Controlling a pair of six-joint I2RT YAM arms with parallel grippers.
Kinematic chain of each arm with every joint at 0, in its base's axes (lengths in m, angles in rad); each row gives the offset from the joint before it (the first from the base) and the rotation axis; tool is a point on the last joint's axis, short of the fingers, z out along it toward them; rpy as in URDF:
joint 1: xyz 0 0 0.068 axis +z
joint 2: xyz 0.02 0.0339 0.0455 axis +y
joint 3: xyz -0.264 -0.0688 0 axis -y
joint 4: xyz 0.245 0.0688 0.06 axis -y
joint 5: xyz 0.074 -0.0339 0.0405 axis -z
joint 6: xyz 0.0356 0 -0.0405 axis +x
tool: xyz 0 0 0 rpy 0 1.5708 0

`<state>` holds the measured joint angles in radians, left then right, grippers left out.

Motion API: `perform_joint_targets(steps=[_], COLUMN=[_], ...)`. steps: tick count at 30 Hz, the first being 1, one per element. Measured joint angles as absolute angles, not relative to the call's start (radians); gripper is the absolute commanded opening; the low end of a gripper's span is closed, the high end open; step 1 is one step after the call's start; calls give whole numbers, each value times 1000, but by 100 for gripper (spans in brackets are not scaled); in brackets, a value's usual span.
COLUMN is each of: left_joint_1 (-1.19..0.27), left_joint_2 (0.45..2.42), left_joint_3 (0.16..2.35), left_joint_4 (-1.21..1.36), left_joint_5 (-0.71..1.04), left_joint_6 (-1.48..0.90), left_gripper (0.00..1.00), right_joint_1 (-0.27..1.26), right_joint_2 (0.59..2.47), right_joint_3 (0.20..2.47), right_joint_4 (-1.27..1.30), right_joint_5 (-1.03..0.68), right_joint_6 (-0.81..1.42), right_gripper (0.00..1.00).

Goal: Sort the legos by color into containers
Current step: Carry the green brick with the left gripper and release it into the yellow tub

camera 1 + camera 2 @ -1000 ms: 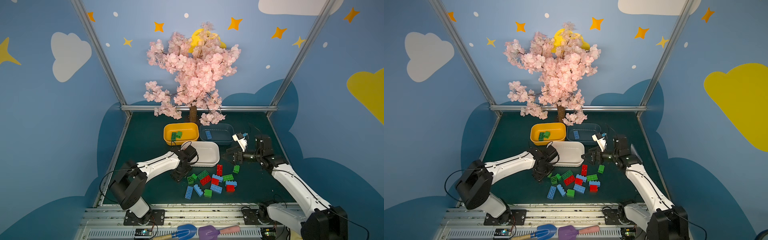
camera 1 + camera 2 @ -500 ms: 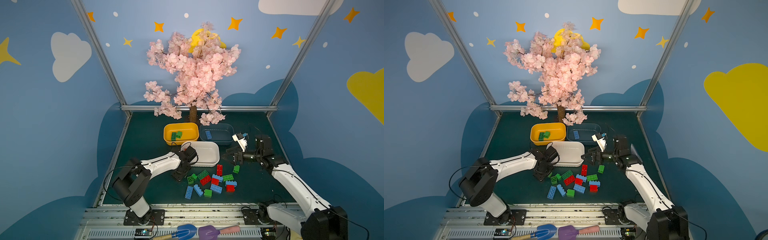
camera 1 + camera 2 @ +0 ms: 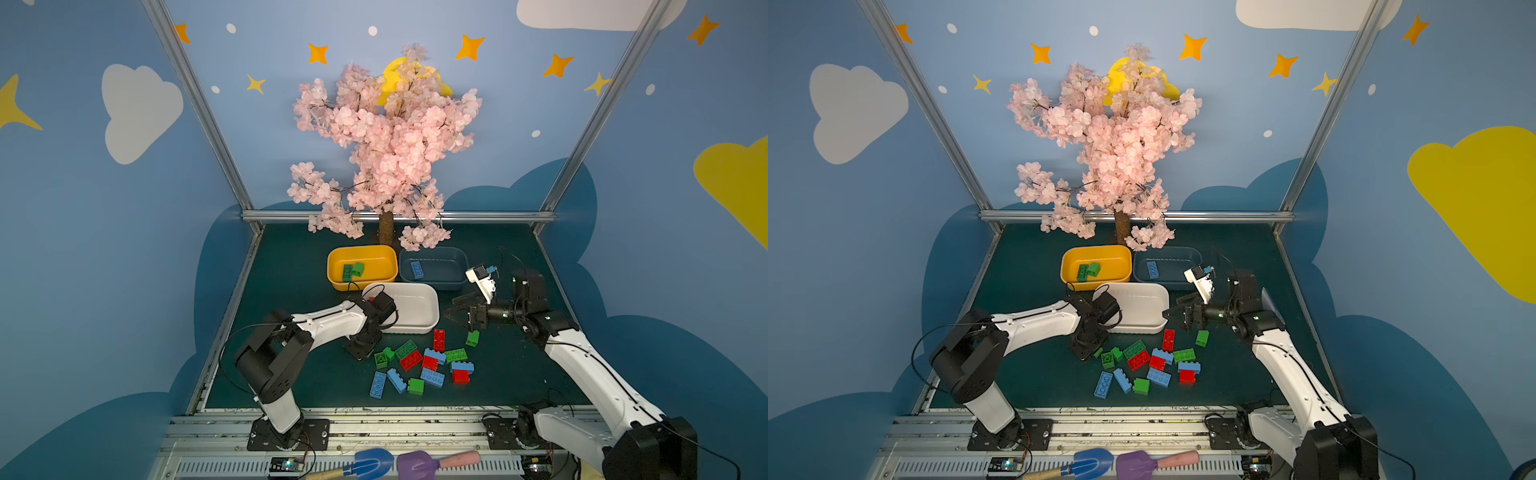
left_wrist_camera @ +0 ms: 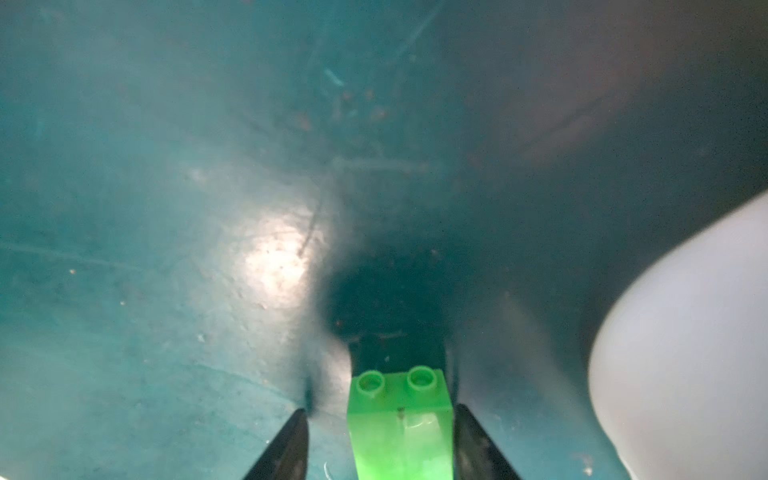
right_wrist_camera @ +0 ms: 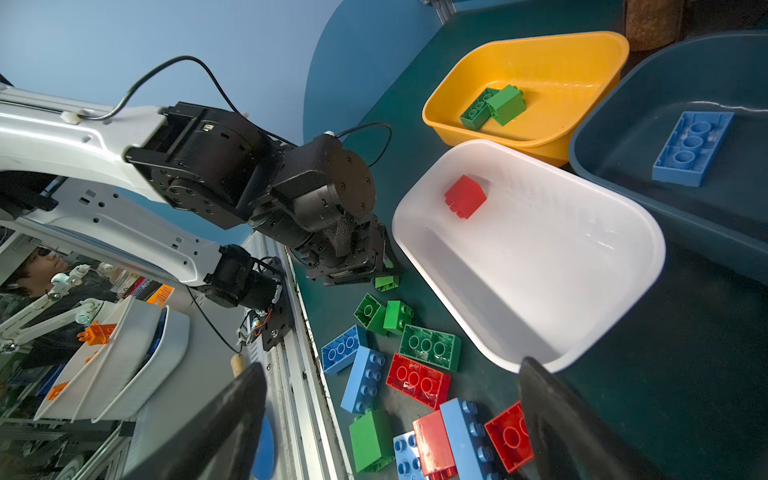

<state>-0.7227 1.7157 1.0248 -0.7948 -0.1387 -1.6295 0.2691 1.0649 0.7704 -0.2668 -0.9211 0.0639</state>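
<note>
In a top view you've two green studded bricks [image 3: 352, 271] in the yellow-orange plastic tub [image 3: 374, 284], one blue brick [image 3: 417, 269] in the dark slate tub [image 3: 449, 270], and many loose bricks [image 3: 410, 360] on the counter [image 3: 291, 266]. Left wrist: left end effector [image 4: 380, 409] straddles a small green brick [image 4: 399, 428], unclamped. Right wrist: red brick [image 5: 465, 196] in white tub [image 5: 540, 270]; right end effector [image 5: 391, 363] spread, empty.

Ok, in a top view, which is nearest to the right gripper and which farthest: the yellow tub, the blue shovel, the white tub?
1. The white tub: just beside the right gripper, toward the table's middle.
2. The yellow tub: behind the white tub, toward the back.
3. The blue shovel: at the front edge, beyond the mat.
</note>
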Motion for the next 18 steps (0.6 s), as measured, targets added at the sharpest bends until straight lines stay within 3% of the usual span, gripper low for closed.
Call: perform_joint_targets(steps=[10, 18], left_joint_1=[-728, -682], left_joint_2=[1716, 1656], left_joint_3=[1008, 993], left_joint_4=[-808, -845], left_joint_5=[-139, -158], left_joint_6=[-1608, -1500], left_gripper=[28, 26], right_joint_1=[266, 262], right_joint_2=[1058, 1031], right_joint_3=[770, 770], right_joint_4=[-269, -270], right_joint_5=[-920, -910], right_joint_6=[64, 68], right_gripper=[93, 93])
